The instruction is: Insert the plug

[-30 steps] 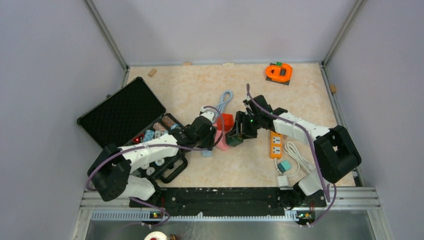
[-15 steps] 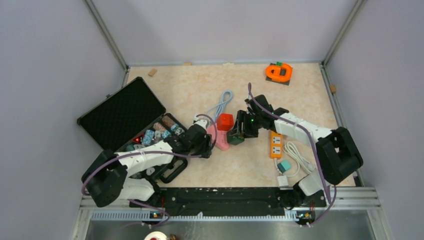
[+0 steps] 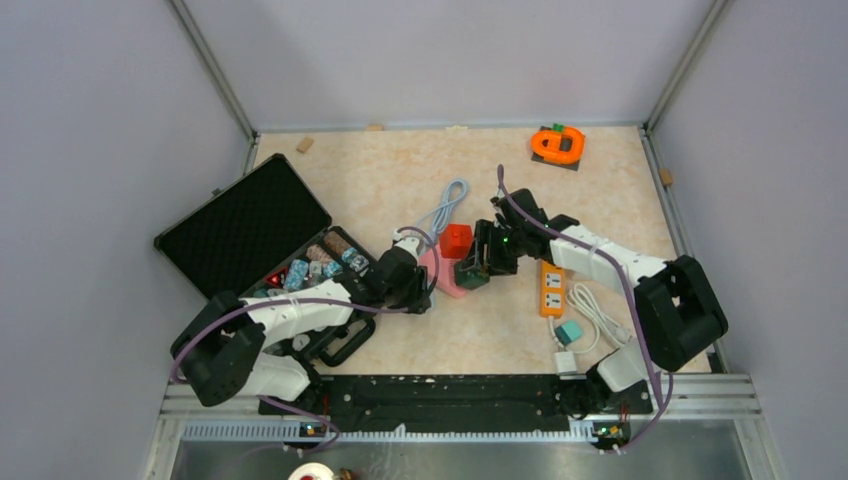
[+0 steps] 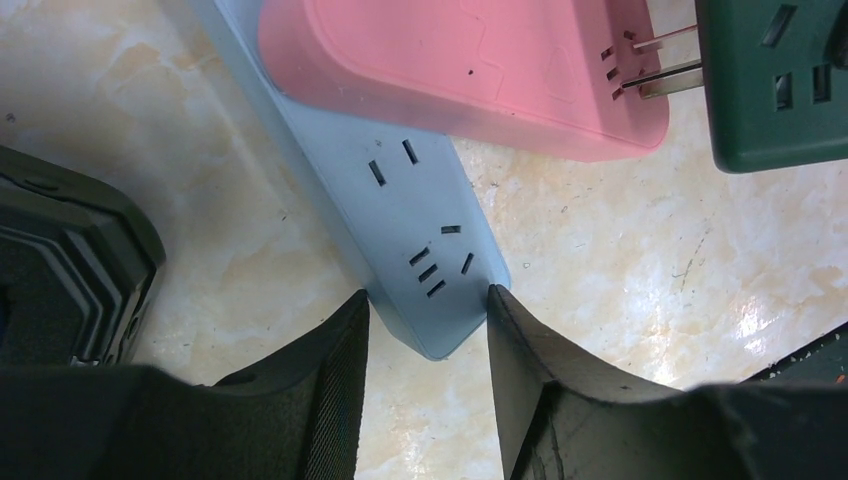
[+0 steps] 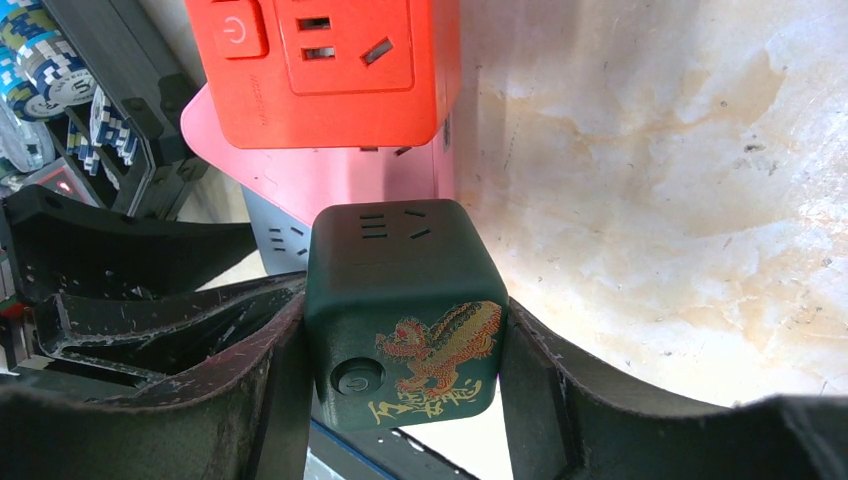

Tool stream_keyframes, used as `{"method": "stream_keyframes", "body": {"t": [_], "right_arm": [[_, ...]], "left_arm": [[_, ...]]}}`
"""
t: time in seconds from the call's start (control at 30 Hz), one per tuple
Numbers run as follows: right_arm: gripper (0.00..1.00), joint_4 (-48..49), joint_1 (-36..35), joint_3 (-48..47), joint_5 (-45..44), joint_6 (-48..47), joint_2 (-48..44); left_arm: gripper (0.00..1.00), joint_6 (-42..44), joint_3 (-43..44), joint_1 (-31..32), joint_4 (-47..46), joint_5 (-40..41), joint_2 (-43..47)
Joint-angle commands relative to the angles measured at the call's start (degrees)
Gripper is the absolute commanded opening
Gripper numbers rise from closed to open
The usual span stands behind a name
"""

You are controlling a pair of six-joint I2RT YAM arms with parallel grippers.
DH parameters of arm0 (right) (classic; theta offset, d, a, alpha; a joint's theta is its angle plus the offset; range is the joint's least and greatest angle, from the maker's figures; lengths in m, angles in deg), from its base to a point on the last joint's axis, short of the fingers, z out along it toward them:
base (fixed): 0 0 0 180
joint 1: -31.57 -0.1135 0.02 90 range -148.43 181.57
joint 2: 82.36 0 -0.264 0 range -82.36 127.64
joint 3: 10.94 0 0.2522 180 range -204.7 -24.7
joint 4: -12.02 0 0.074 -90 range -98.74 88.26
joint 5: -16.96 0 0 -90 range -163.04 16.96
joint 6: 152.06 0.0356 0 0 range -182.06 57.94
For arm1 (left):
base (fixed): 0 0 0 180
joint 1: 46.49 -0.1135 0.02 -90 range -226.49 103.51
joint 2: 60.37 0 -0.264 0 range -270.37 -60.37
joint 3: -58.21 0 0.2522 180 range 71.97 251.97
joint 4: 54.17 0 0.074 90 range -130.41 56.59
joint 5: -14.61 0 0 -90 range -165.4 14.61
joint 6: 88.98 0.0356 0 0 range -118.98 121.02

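Observation:
My right gripper (image 5: 402, 300) is shut on a dark green cube socket (image 5: 400, 310) with a gold and red dragon print. Its metal plug prongs (image 4: 660, 60) reach the slots at the end of the pink power strip (image 4: 450, 60), not yet in. An orange-red cube socket (image 5: 320, 60) sits on the pink strip (image 3: 443, 280). A light blue power strip (image 4: 400, 210) lies under the pink one. My left gripper (image 4: 427, 300) straddles its near end, both fingertips touching its sides. The green cube (image 3: 470, 275) shows at the table's middle.
An open black case (image 3: 245, 225) holding poker chips (image 3: 320, 262) lies at the left. An orange power strip (image 3: 552, 287) with white cable and teal plug (image 3: 569, 331) lies at the right. An orange object (image 3: 558, 144) sits at the back right, and a grey-blue cable (image 3: 447, 203) behind the sockets.
My left gripper drew back toward the near left and its jaws narrowed onto the blue strip's end. The right gripper with the green cube barely shifted.

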Motion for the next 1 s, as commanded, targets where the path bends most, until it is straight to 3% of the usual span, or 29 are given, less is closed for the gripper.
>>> {"method": "stream_keyframes", "body": {"t": [0.0, 0.7, 0.97], "right_arm": [[0.00, -1.3, -0.1, -3.0, -2.3, -0.2, 0.6], [0.00, -4.6, 0.7, -4.8, -8.0, -0.1, 6.0], [0.00, -8.6, 1.2, -5.6, -9.8, -1.5, 8.4]], "left_arm": [[0.44, 0.1, 0.6, 0.5, -2.2, -0.9, -1.7], [0.41, 1.1, 1.3, 1.5, -3.1, -0.7, -3.3], [0.55, 5.2, 6.4, 1.9, 5.2, 8.3, -0.4]]}}
